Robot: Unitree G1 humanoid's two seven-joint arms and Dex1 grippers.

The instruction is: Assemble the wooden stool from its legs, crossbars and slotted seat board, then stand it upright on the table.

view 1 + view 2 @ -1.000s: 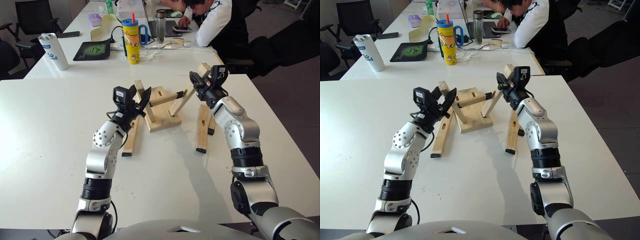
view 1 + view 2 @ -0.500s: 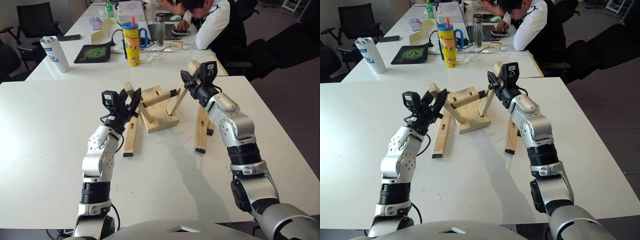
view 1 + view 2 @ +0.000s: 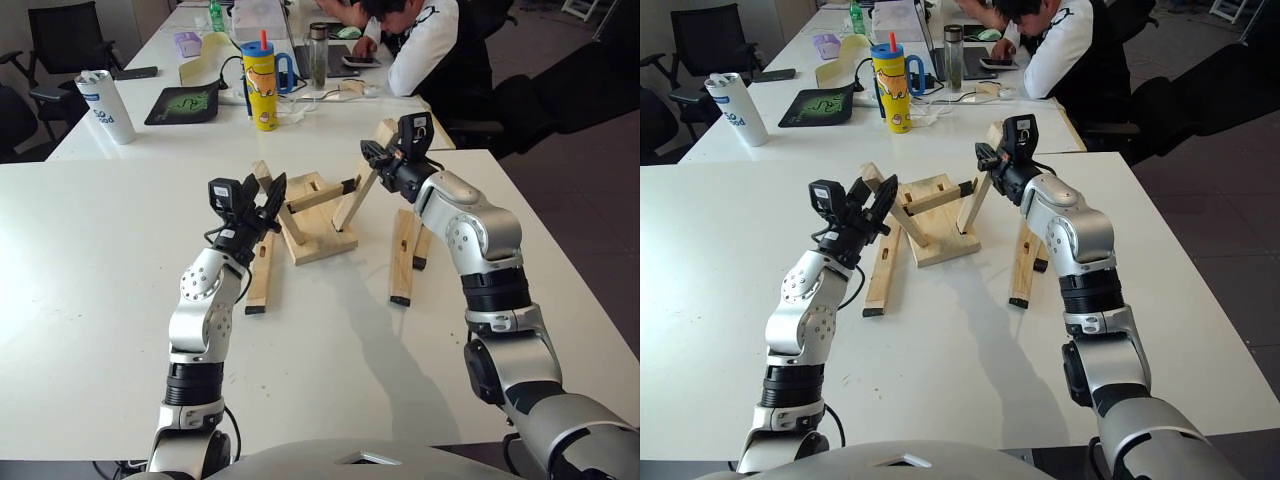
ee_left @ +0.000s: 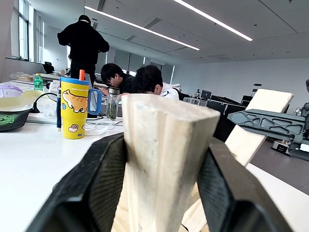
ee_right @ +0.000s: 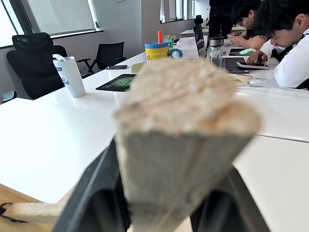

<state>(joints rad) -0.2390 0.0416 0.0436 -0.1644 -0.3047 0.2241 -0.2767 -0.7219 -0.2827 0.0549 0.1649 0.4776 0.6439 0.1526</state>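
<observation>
The left gripper (image 3: pixel 262 203) has its jaws clenched on one slanting leg (image 3: pixel 291 226). The right gripper (image 3: pixel 384 166) grasps the opposite leg (image 3: pixel 351 206), likely steadying both in the seat board (image 3: pixel 322 243) below and between the jaws, with the crossbar (image 3: pixel 322 195) bridging them.

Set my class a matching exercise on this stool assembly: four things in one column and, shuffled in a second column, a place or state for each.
Column A
1. left pincer
2. seat board
3. loose wooden bar
4. yellow cup

Column B
a. stands upright on the far table
b. lies flat on the near table, touched by no pincer
c. shut on a slanted stool leg
d. lies flat on the near table with slanted legs set in it

Pairs: 1-c; 2-d; 3-b; 4-a.
</observation>
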